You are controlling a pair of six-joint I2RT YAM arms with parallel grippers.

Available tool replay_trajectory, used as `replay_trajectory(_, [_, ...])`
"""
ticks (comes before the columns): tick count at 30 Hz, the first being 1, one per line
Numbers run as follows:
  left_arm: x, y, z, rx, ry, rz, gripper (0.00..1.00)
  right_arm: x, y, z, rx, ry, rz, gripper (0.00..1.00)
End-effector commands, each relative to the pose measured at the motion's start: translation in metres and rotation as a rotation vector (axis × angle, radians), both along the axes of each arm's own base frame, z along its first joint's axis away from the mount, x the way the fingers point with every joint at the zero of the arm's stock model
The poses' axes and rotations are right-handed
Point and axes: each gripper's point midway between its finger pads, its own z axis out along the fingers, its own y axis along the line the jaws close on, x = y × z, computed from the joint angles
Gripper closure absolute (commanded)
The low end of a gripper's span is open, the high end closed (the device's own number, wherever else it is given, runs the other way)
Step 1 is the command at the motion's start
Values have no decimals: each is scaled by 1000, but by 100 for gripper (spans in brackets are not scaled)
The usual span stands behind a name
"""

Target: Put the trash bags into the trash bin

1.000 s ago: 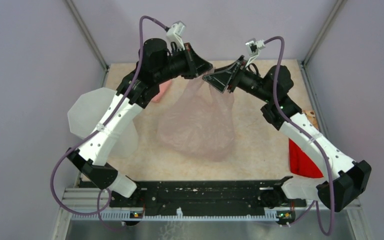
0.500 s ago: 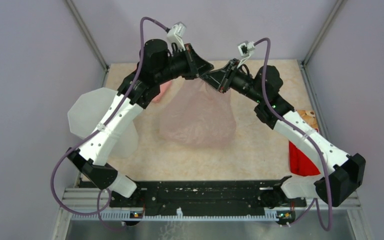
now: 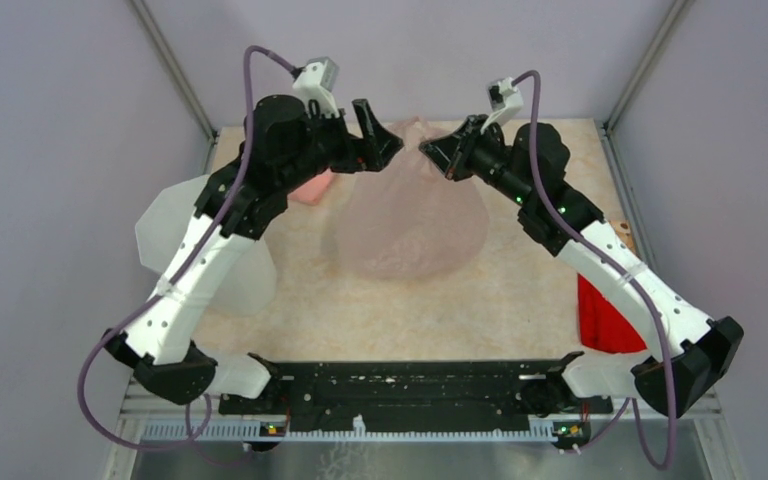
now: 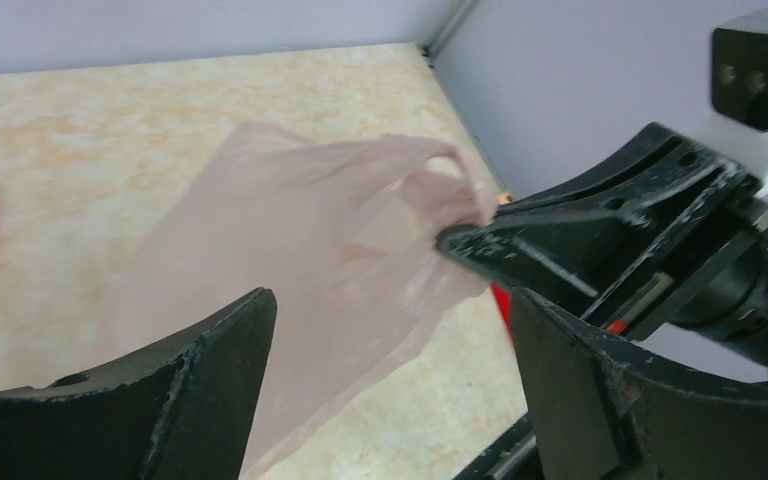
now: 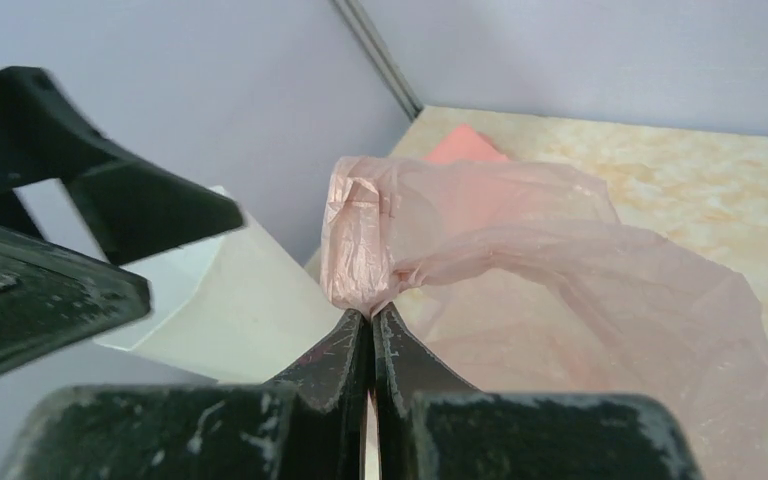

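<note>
Right claw (image 5: 370, 318) clenched on bunched top of thin, translucent pale pink plastic bag (image 3: 410, 220). Left claw (image 4: 390, 300) released, fingers wide apart, just beside the bag's top.

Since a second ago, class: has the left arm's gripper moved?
Yes. The left gripper has drawn back leftward, toward the back left corner post, its fingers opening off the pink bag.

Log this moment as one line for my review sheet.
left gripper: open, holding nothing | right gripper: shut on bunched top of trash bag | trash bin: at table's left edge, bag not in it
</note>
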Motion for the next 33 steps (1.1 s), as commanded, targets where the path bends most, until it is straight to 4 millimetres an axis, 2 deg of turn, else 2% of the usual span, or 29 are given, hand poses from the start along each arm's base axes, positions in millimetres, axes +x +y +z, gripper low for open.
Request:
replay_trajectory(1, [-9, 66, -11, 157, -32, 229, 6, -8, -23, 33, -25, -72, -80, 100])
replay_trajectory(5, [-12, 125, -38, 319, 23, 469, 5, -11, -30, 37, -46, -84, -99, 100])
replay_trajectory(9, [-19, 173, -61, 467, 82, 663, 4, -14, -34, 39, -68, -83, -102, 100])
replay_trajectory(17, [-22, 233, -114, 555, 242, 834, 8, -23, -46, 43, -115, -79, -122, 100])
replay_trajectory(22, [-16, 252, -147, 586, 326, 898, 14, -26, -56, 45, -141, -82, -149, 100])
replay_trajectory(26, [-10, 257, -161, 585, 351, 895, 23, -32, -61, 45, -155, -83, -151, 100])
replay_trajectory(28, [-7, 255, -165, 584, 356, 883, 31, -34, -65, 48, -159, -89, -162, 100])
replay_trajectory(33, [0, 244, -168, 585, 357, 812, 71, -34, -79, 54, -189, -108, -217, 100])
